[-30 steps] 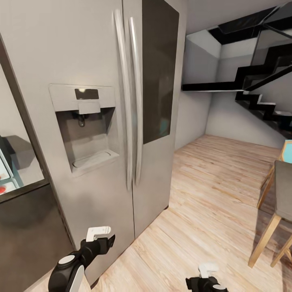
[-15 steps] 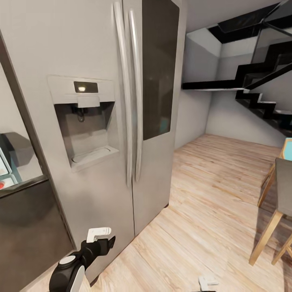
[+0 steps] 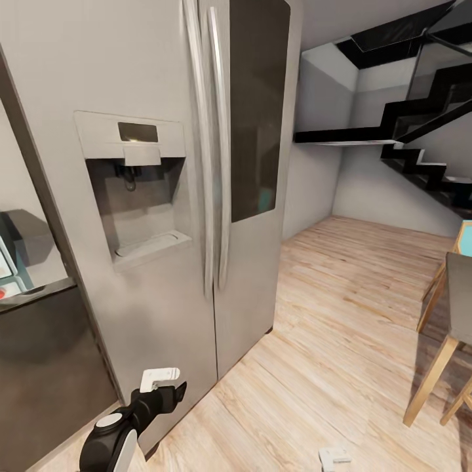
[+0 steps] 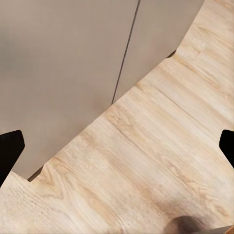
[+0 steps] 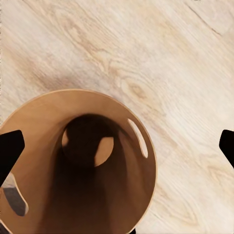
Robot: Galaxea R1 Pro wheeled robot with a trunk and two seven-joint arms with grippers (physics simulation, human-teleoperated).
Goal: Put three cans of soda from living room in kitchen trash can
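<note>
Tash can (image 5: 83, 165) stands on the wooden floor (image 5: 185, 63) directly beneath the right gripper (image 5: 117, 146), jaws wide and empty; head view has shifted only slightly, right gripper (image 3: 335, 457) sinking from frame.

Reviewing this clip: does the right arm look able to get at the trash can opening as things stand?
Probably yes: the right gripper hangs open above the tash can, whose mouth shows unobstructed on the wood floor.

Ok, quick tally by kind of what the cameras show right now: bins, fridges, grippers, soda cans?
Tash can: 1, standing open on the wood floor.
Fridge: 1.
Grippers: 2, left gripper and right gripper.
Soda cans: 0 visible; the bin's inside looks dark.
Total: 4.
</note>
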